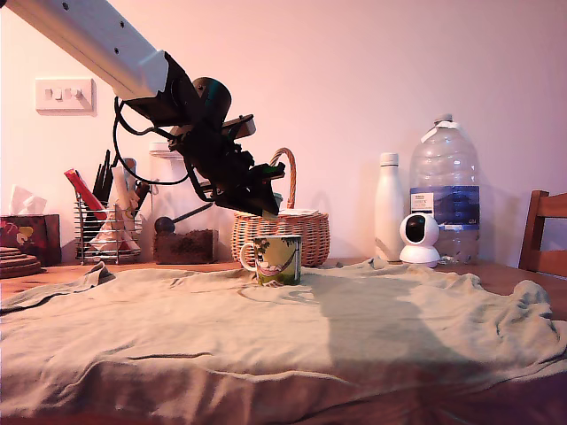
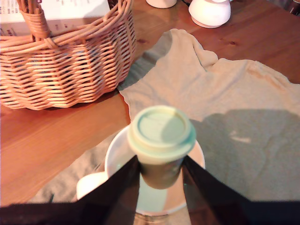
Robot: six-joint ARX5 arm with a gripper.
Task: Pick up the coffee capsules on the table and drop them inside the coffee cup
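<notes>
**Holding the Capsule Over the Cup**

Hanging over the coffee cup, the gripper is seen with its two dark fingers pressed on the sides of the coffee capsule. The capsule is held up in the air, right above the white mouth of the cup, as the wrist view shows. The cup is stood on the cloth-covered table, near its back edge.

A miss could still happen. The capsule is held on a tilt, so it may tip as it is let go, hit the rim and bounce out onto the cloth. If the gripper is lowered too far, the cup could be bumped and knocked over.

A wicker basket is set just behind the cup, and it could be brushed by the arm. A white bottle, a big water bottle and a small white camera are stood well apart, on the exterior view's right. Nothing is placed between the capsule and the cup.
</notes>
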